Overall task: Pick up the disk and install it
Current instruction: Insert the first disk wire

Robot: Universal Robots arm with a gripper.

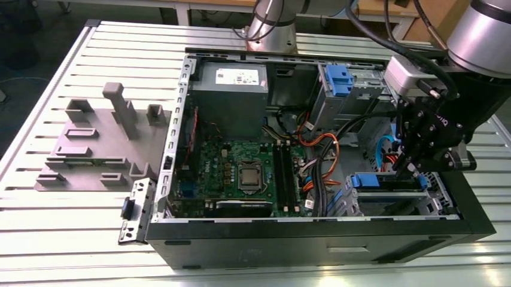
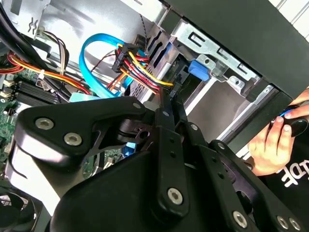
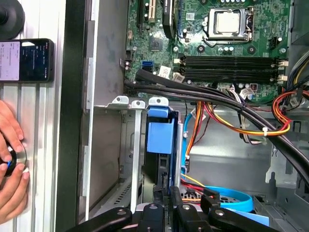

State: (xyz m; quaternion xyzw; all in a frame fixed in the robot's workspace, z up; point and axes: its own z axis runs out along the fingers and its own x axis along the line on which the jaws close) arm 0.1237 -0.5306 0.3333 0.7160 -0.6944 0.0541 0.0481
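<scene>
Pincer: down inside the open computer case (image 1: 319,233), over the drive cage at the exterior view's right; its black fingers (image 3: 164,193) sit narrow and close together at the disk's rear edge.
Pincer state: looks closed on the disk's edge, though the exact contact is hidden, so that is a judgement.
Disk: standing on edge in a slot of the drive cage, its blue carrier frame (image 3: 160,130) facing the motherboard (image 3: 217,43); in the exterior view the blue frame (image 1: 387,181) lies just below the pincer (image 1: 415,170).
Progress: the pick-up is done and the disk is already in the bay; whether it is fully seated and latched, I cannot tell.
Left to do: by my reading, only the final seating and letting go.
Neighbours: a bundle of red, yellow and orange cables (image 2: 140,67) and a light-blue data cable (image 2: 91,53) crowd the bay, close to the fingers.
Bystander: a person's hand (image 3: 12,164) rests on the bench (image 1: 64,209) beside the case, near a phone (image 3: 26,60).
</scene>
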